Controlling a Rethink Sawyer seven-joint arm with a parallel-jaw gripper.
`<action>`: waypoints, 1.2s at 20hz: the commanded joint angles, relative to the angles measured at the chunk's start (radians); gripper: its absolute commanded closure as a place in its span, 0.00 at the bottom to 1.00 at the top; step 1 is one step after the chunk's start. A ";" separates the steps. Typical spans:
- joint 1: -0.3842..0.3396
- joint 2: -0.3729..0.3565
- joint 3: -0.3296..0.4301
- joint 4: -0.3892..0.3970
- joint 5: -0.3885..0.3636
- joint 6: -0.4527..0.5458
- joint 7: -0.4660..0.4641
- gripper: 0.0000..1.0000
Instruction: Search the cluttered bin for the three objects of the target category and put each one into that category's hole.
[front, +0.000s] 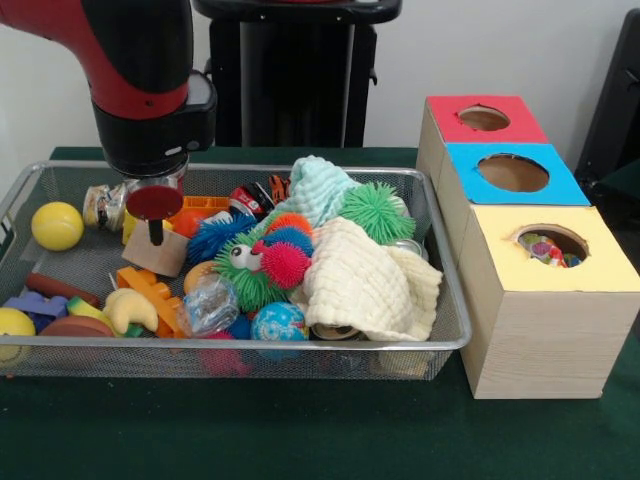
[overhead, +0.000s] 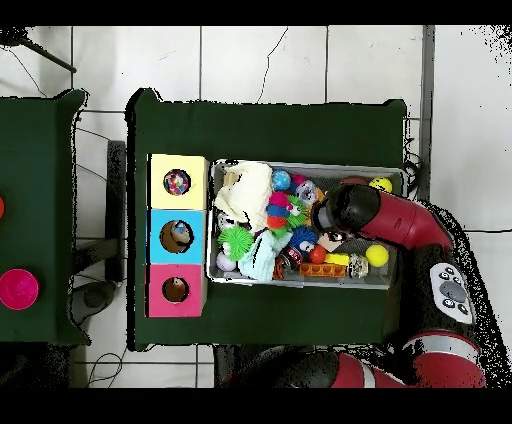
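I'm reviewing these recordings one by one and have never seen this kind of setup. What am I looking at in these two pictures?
One robot arm, red and black, works over a table with a green cloth. One picture is taken from across the table, the other from straight above. On the table stands a wire mesh bin full of toys: spiky balls, a yellow ball, a small globe, a banana and cream and pale green cloths. Beside it is a row of three wooden boxes, topped red, blue and yellow, each with a round hole for sorting. The arm's tool end, a gripper with jaws, hangs low in the bin just above a small wooden block. Whether it is lifting that block I cannot tell.
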 joint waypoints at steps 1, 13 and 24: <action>0.011 0.035 0.071 -0.013 0.010 -0.070 0.007 1.00; 0.013 0.036 0.068 -0.013 0.006 -0.090 0.002 0.00; -0.025 0.089 0.087 -0.071 -0.006 -0.095 -0.046 0.00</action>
